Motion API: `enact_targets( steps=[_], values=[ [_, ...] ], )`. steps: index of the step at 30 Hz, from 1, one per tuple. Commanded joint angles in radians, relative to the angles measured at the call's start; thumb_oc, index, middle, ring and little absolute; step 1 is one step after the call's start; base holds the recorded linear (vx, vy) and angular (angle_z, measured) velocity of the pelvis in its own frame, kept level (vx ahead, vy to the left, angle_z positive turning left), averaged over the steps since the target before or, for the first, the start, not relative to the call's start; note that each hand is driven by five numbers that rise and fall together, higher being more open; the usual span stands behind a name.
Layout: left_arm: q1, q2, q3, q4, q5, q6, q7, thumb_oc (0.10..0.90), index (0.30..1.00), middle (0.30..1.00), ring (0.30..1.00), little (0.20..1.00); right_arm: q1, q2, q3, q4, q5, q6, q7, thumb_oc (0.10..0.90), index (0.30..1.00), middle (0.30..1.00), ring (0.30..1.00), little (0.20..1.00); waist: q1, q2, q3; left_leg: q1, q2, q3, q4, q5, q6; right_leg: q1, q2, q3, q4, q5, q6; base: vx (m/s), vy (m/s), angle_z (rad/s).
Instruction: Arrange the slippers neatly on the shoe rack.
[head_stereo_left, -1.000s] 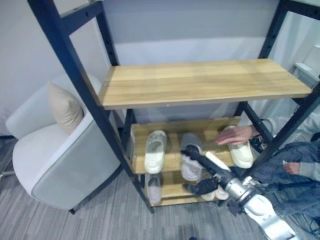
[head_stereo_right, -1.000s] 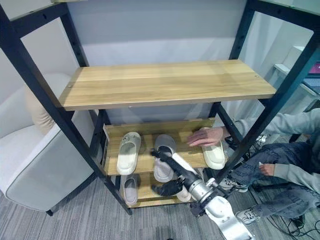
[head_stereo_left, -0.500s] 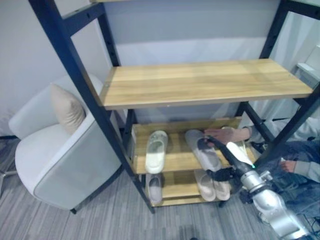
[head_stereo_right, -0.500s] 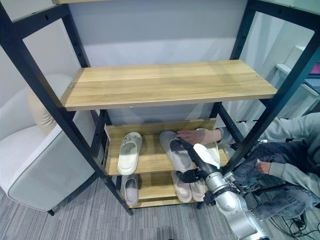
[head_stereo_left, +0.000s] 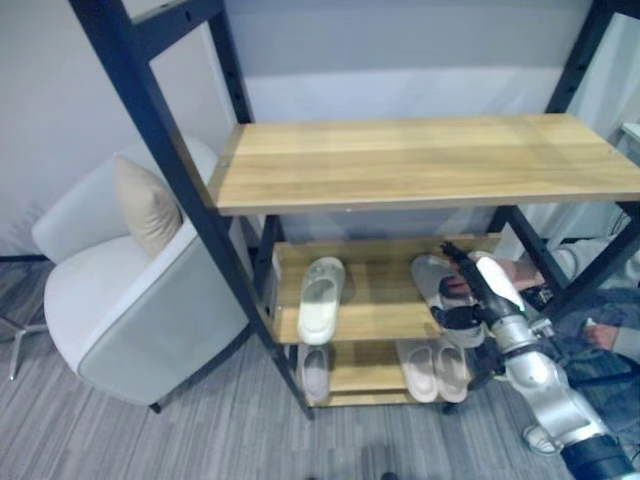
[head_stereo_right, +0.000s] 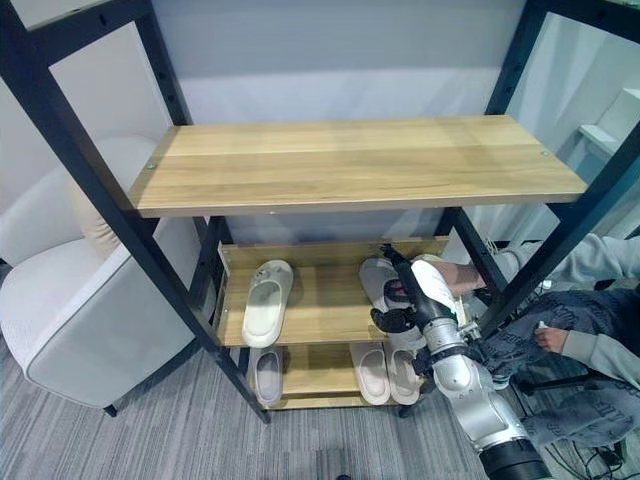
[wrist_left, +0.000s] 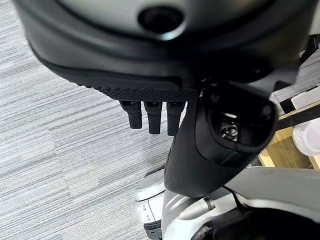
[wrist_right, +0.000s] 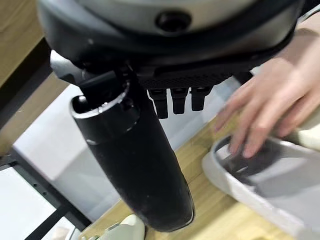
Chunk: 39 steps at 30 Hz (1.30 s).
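Observation:
A grey slipper (head_stereo_right: 381, 283) lies on the right part of the rack's middle shelf (head_stereo_right: 320, 325), and a person's hand (head_stereo_right: 456, 277) rests on its far end. My right hand (head_stereo_right: 398, 296) is open just over the slipper's near side; in the right wrist view its thumb (wrist_right: 135, 165) sticks out beside the grey slipper (wrist_right: 272, 177) without gripping it. A white slipper (head_stereo_left: 320, 298) lies on the left of the same shelf. The bottom shelf holds one pale slipper (head_stereo_left: 313, 372) and a pale pair (head_stereo_left: 431, 368). My left hand (wrist_left: 150, 50) hangs open over the carpet.
The wide top shelf (head_stereo_left: 420, 160) overhangs the middle one, between black uprights (head_stereo_left: 185, 190). A white armchair (head_stereo_left: 130, 300) with a beige cushion stands left of the rack. A person (head_stereo_right: 590, 340) sits close by on the right.
My right hand has pushed the grey slipper right along the middle shelf. The person's hand has drawn back right. The camera has shifted.

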Motion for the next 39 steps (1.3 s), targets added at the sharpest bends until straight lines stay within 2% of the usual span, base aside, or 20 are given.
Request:
enact_targets(
  steps=[1, 6, 14, 18, 20, 24, 28, 33, 39],
  values=[
    [-0.061, -0.061, -0.066, 0.010, -0.015, -0.041, -0.038, 0.800, 0.900, 0.900, 0.900, 0.900, -0.120, -0.040, -0.099, -0.105, 0.020, -0.088, -0.038, 0.800, 0.900, 0.900, 0.900, 0.900, 0.024, -0.022, 0.013, 0.010, -0.009, 0.003, -0.003, -0.069, 0.006, 0.079, -0.024, -0.018, 0.007, -0.135, 0.058, 0.00, 0.000, 0.00],
    [-0.026, -0.050, -0.096, -0.065, -0.021, -0.048, -0.078, 0.800, 0.900, 0.900, 0.900, 0.900, -0.058, -0.080, -0.156, -0.089, -0.019, -0.091, -0.032, 0.800, 0.900, 0.900, 0.900, 0.900, 0.024, -0.018, 0.014, 0.013, -0.013, -0.003, -0.003, -0.074, 0.010, 0.085, -0.026, -0.022, 0.007, -0.138, 0.059, 0.00, 0.000, 0.00],
    [0.014, -0.019, -0.121, -0.176, -0.029, -0.044, -0.124, 0.800, 0.900, 0.900, 0.900, 0.900, -0.061, -0.135, -0.199, -0.038, -0.048, -0.085, -0.053, 0.800, 0.900, 0.900, 0.900, 0.900, 0.026, -0.011, 0.018, 0.011, -0.016, -0.007, -0.003, -0.074, 0.013, 0.082, -0.029, -0.028, 0.007, -0.137, 0.061, 0.01, 0.002, 0.00],
    [0.007, -0.046, -0.096, -0.001, -0.006, -0.059, -0.058, 0.800, 0.900, 0.900, 0.900, 0.900, -0.096, -0.151, -0.193, 0.017, -0.024, -0.073, -0.102, 0.800, 0.900, 0.900, 0.900, 0.900, 0.031, -0.023, 0.040, -0.016, -0.017, -0.011, -0.003, -0.065, 0.009, 0.055, -0.029, -0.034, 0.007, -0.132, 0.062, -0.01, -0.007, 0.00],
    [-0.014, -0.039, -0.076, 0.032, -0.004, -0.056, -0.048, 0.800, 0.900, 0.900, 0.900, 0.900, -0.097, -0.169, -0.197, 0.011, -0.017, -0.071, -0.103, 0.800, 0.900, 0.900, 0.900, 0.900, 0.033, -0.027, 0.049, -0.028, -0.018, -0.013, -0.003, -0.061, 0.006, 0.044, -0.028, -0.035, 0.007, -0.129, 0.062, -0.01, -0.013, 0.02],
    [-0.059, -0.026, -0.065, 0.036, -0.019, -0.064, -0.038, 0.800, 0.900, 0.900, 0.900, 0.900, -0.173, -0.233, -0.175, 0.019, -0.013, -0.069, -0.108, 0.800, 0.900, 0.900, 0.900, 0.900, 0.039, -0.032, 0.086, -0.081, -0.020, -0.019, -0.003, -0.044, 0.002, -0.005, -0.027, -0.035, 0.007, -0.117, 0.062, -0.06, -0.009, 0.00],
    [-0.081, -0.019, -0.060, 0.027, -0.032, -0.065, -0.036, 0.800, 0.900, 0.900, 0.900, 0.900, -0.210, -0.288, -0.163, 0.028, -0.085, -0.047, -0.117, 0.800, 0.900, 0.900, 0.900, 0.900, 0.043, -0.037, 0.106, -0.116, -0.018, -0.022, -0.003, -0.034, 0.000, -0.038, -0.028, -0.037, 0.007, -0.110, 0.063, -0.03, -0.001, 0.03],
    [-0.116, -0.010, -0.056, 0.012, -0.050, -0.064, -0.022, 0.800, 0.900, 0.900, 0.900, 0.900, -0.262, -0.314, -0.147, 0.064, -0.160, -0.002, -0.150, 0.800, 0.900, 0.900, 0.900, 0.900, 0.045, -0.041, 0.126, -0.146, -0.020, -0.025, -0.003, -0.026, -0.001, -0.065, -0.029, -0.035, 0.007, -0.104, 0.063, 0.00, -0.001, 0.01],
    [-0.150, 0.000, -0.065, 0.001, -0.077, -0.066, -0.012, 0.800, 0.900, 0.900, 0.900, 0.900, -0.349, -0.319, -0.086, 0.110, -0.132, -0.005, -0.156, 0.800, 0.900, 0.900, 0.900, 0.900, 0.052, -0.048, 0.149, -0.176, -0.021, -0.026, -0.003, -0.016, -0.003, -0.095, -0.032, -0.033, 0.009, -0.094, 0.063, -0.01, -0.004, 0.02]
  ],
)
